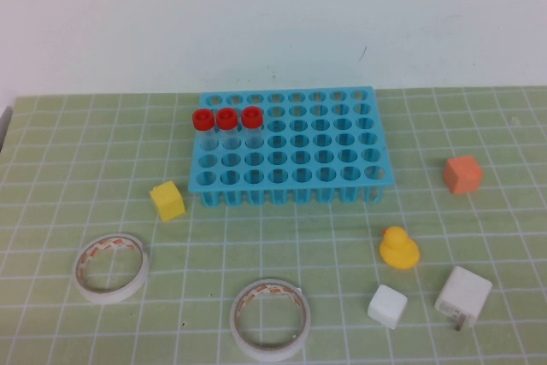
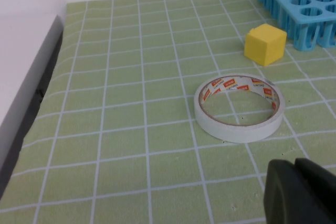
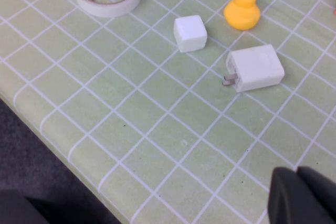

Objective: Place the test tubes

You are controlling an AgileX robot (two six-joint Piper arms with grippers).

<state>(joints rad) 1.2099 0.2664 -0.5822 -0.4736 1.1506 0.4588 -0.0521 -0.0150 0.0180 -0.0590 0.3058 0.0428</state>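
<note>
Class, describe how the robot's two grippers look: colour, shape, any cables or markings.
The left gripper, over the mat near a tape roll, shows matt black, rounded fingers. The right gripper, over the mat near the white charger, looks the same. No cables or markings are visible, and neither arm shows.

Is covered with a green mat (image 1: 68,168) of white grid lines and carries a blue tube rack (image 1: 295,188) toward 12 o'clock from the middle, with a yellow cube (image 1: 167,201) just beside it at 8 o'clock and an orange cube (image 1: 462,174) well apart at 3 o'clock. Holds also, lying flat, a first tape roll (image 1: 111,294) at 7 o'clock from the rack and a second tape roll (image 1: 269,350) at 6 o'clock. Carries at 5 o'clock a yellow duck (image 1: 398,248), then a white cube (image 1: 387,306) and, at 3 o'clock from this cube, a white charger (image 1: 463,297).
</note>
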